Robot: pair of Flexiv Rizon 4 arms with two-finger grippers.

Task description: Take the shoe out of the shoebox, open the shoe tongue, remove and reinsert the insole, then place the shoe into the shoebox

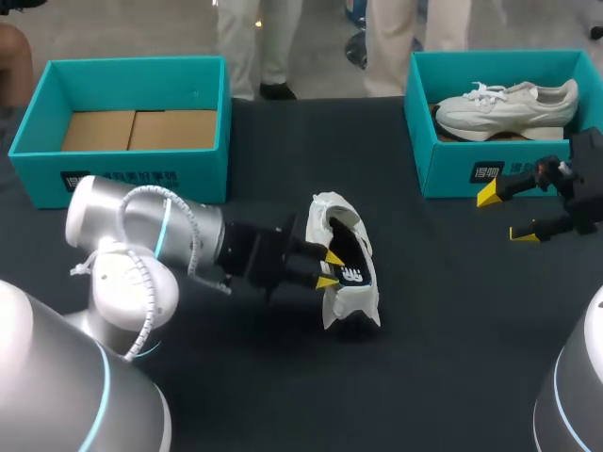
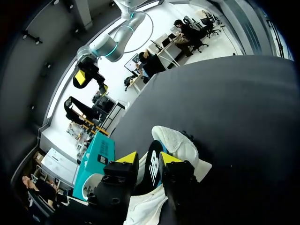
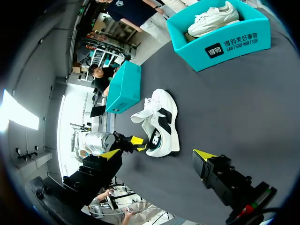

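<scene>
Left shoebox (image 1: 132, 162), right shoebox (image 1: 452, 160) holding one shoe (image 1: 504, 108), second shoe (image 1: 354, 301) on table (image 1: 443, 325)

The left arm's black two-fingered gripper (image 2: 148, 159) holds its yellow tips apart at the mouth of a white fabric sneaker (image 2: 182, 143) lying on the dark grey cloth table (image 2: 225, 108), well in from its edges. Between the tips shows the sneaker's black insole (image 2: 152, 168) with white print. A teal cardboard shoebox (image 2: 96, 157) stands beside the gripper, by the table's edge. Beyond the shoebox, the right arm's gripper (image 2: 92, 83) hangs with its fingers parted.
</scene>
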